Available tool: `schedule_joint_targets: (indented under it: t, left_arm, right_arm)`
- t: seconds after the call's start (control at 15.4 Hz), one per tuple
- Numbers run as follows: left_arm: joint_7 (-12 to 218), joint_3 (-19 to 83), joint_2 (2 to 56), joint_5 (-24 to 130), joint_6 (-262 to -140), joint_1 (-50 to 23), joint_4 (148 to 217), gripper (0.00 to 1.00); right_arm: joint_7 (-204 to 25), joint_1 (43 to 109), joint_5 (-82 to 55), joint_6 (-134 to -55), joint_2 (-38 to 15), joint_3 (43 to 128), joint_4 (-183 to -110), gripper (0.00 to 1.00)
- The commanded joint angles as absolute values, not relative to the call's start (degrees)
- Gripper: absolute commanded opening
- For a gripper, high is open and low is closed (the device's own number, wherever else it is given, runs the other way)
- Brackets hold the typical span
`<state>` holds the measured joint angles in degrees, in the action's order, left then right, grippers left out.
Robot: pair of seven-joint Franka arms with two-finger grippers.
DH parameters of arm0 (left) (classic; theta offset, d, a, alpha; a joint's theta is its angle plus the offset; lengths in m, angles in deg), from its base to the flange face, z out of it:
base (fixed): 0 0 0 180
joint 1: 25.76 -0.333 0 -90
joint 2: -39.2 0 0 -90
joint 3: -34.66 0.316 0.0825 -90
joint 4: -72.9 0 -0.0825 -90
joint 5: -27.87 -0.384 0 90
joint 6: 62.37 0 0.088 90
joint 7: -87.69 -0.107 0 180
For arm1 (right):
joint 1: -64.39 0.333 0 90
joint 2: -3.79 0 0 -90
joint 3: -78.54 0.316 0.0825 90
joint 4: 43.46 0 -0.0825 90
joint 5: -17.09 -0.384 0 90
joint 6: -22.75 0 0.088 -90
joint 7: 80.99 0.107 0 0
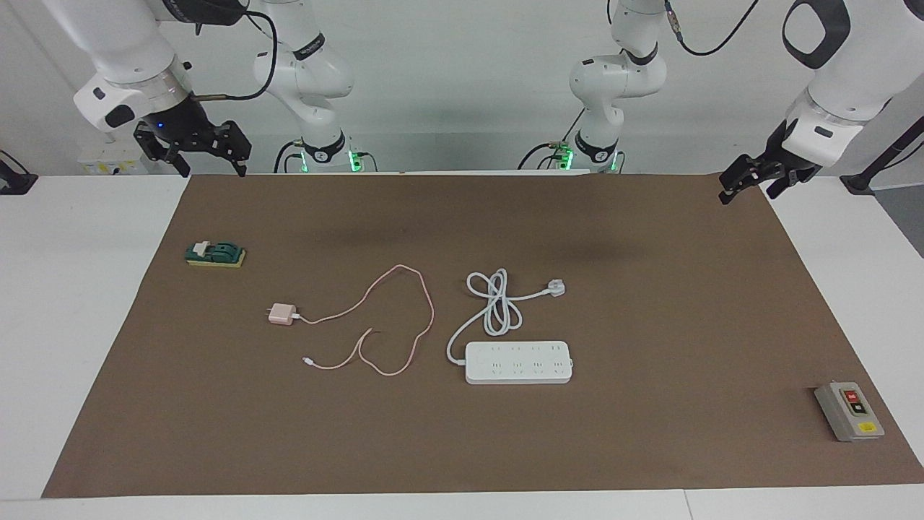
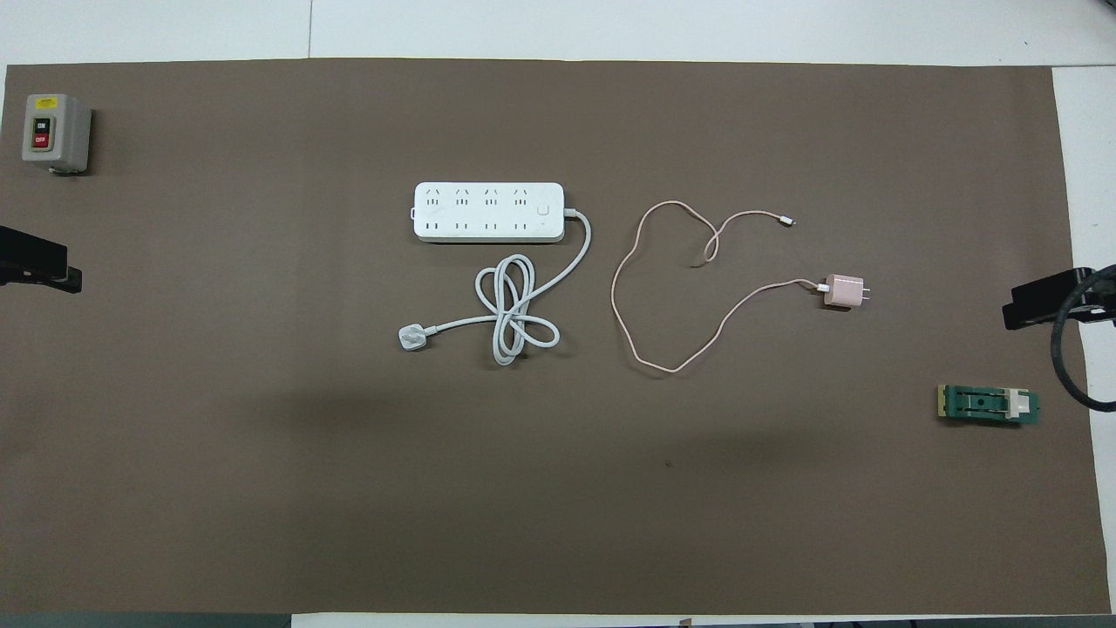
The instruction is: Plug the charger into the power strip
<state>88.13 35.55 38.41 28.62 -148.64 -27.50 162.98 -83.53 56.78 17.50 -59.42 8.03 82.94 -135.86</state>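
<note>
The pale pink charger (image 1: 281, 314) (image 2: 843, 290) lies on the brown mat (image 1: 650, 289), prongs pointing toward the right arm's end. Its thin pink cable (image 1: 404, 318) loops between it and the power strip. The white power strip (image 1: 518, 362) (image 2: 488, 212) lies flat mid-table, sockets up and all empty. Its thick white cord (image 1: 494, 303) is coiled nearer to the robots and ends in a white three-pin plug (image 1: 554, 288). My right gripper (image 1: 213, 170) (image 2: 1037, 305) hangs open and empty over the mat's edge at its own end. My left gripper (image 1: 748, 193) (image 2: 39, 266) hangs open and empty at its end.
A grey box with a red and black switch and a yellow label (image 1: 849, 412) (image 2: 55, 133) stands at the left arm's end, farther from the robots. A small green and yellow fixture (image 1: 215, 254) (image 2: 988, 406) lies at the right arm's end, below the right gripper.
</note>
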Motion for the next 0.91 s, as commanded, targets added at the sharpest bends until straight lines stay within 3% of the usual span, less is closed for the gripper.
schedule_joint_targets:
  t: [0.0,0.58,0.84]
  left_arm:
    - [87.78,35.54,39.99,27.95,-149.47,-27.61,164.92,1.0]
    - [87.78,35.54,39.99,27.95,-149.47,-27.61,164.92,1.0]
    - [87.78,35.54,39.99,27.95,-149.47,-27.61,164.83,1.0]
  right_arm:
    - [-84.24,56.31,18.68,-59.96,9.06,83.28,-137.24,1.0]
    - [-83.98,55.78,17.8,-62.5,9.06,83.28,-137.24,1.0]
    - [-66.72,54.73,13.51,-63.99,8.1,83.28,-140.74,1.0]
